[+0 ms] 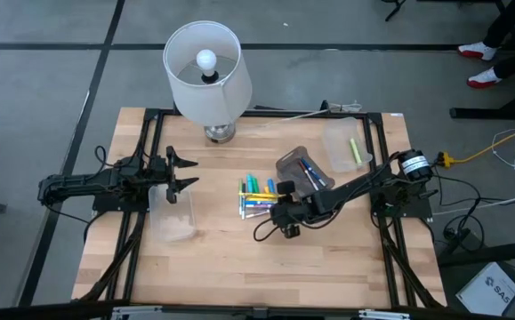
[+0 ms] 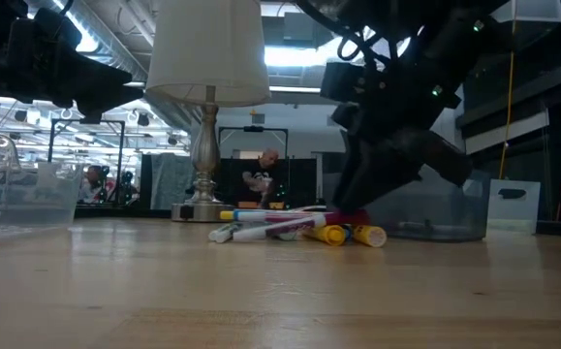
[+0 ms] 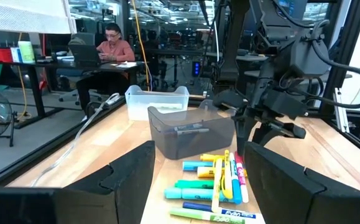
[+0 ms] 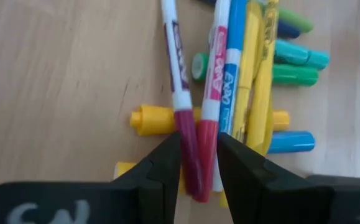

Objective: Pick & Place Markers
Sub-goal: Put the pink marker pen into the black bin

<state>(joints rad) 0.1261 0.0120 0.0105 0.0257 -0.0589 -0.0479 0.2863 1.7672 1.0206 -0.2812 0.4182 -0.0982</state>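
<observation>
Several markers (image 1: 257,196) in yellow, green, blue and white lie in a heap at the table's middle; they also show in the low view (image 2: 299,229). My right gripper (image 1: 279,206) is down at the heap's right end, part open around two white markers with a magenta cap (image 4: 186,149) and a red cap (image 4: 207,146). My left gripper (image 1: 184,173) hovers open and empty at the table's left, above a clear bin (image 1: 173,215). Its wrist view looks between its fingers (image 3: 198,186) at the heap (image 3: 214,183). My right gripper has the capped ends of two white markers side by side, the magenta cap (image 4: 184,163) and the red cap (image 4: 208,160), between its two fingers (image 4: 164,165). The fingers slant down from the table's right and lie along the markers. The markers still lie on the heap.
A grey bin (image 1: 300,169) holding markers stands just beyond the heap. A clear bin (image 1: 346,147) with a yellow-green marker stands at the far right. A lamp (image 1: 205,76) with a white shade stands at the far edge. A person sits at a desk beyond the table (image 3: 108,46).
</observation>
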